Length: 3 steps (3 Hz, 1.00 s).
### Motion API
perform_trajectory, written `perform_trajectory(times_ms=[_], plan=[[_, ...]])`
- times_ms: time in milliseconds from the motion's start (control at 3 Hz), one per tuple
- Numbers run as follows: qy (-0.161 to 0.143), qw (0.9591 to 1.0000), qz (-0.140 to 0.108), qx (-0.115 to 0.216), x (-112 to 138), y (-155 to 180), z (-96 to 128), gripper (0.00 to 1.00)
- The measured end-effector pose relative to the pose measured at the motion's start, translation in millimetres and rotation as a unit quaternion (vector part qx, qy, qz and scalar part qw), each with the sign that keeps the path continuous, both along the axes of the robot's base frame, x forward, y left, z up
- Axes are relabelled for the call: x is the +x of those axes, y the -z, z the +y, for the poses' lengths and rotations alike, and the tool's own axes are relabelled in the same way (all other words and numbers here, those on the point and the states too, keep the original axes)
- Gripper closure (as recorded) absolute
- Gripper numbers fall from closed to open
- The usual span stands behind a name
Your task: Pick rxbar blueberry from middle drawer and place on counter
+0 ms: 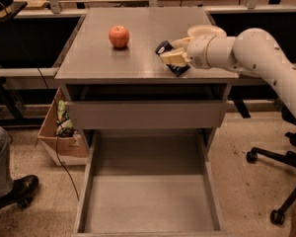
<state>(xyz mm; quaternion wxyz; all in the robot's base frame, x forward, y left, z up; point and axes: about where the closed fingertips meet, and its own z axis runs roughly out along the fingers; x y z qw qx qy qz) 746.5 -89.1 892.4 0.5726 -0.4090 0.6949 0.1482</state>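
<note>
Apple sits on counter, at 10 o'clock from snack bar. Bar tilted, dark ends showing either side of the gripper fingers, which clamp it over the counter's right front. Arm enters from 3 o'clock, forearm near level. Wrapper lettering unreadable. Middle drawer open at 6 o'clock.

Arm extended, gripper centre-frame (fingers clamped)

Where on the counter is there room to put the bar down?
The counter is bare in front of the apple and left of the gripper, which holds the bar over the right front. It's clear there, by the bowl.
</note>
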Motion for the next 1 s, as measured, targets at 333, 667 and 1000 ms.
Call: perform_trajectory(times_ms=[333,667,1000], plan=[[-0.001,1.0,0.004,0.003,28,7,12,1.0],[-0.006,0.9997,0.023,0.001,42,21,23,0.82],[-0.015,0.9991,0.04,0.001,46,34,33,0.5]])
